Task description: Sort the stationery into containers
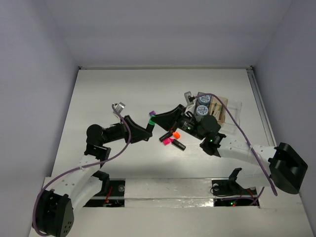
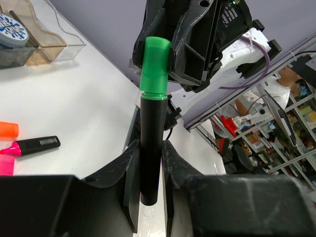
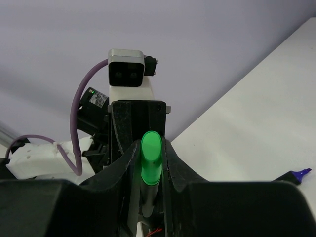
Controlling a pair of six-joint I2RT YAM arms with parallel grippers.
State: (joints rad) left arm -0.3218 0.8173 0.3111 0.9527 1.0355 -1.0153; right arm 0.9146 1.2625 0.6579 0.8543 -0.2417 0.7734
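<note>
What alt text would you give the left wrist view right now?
Centre frame, the left gripper grips a green-capped highlighter by its black body, and the right gripper clamps the green cap at its far end. At left on the white table lie a pink highlighter and an orange cap, with the clear box beyond.

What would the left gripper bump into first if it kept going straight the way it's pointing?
The right gripper. The left gripper holds the green highlighter by its black body, and the right gripper sits straight ahead, pinching the green cap. How near is hard to judge.
</note>
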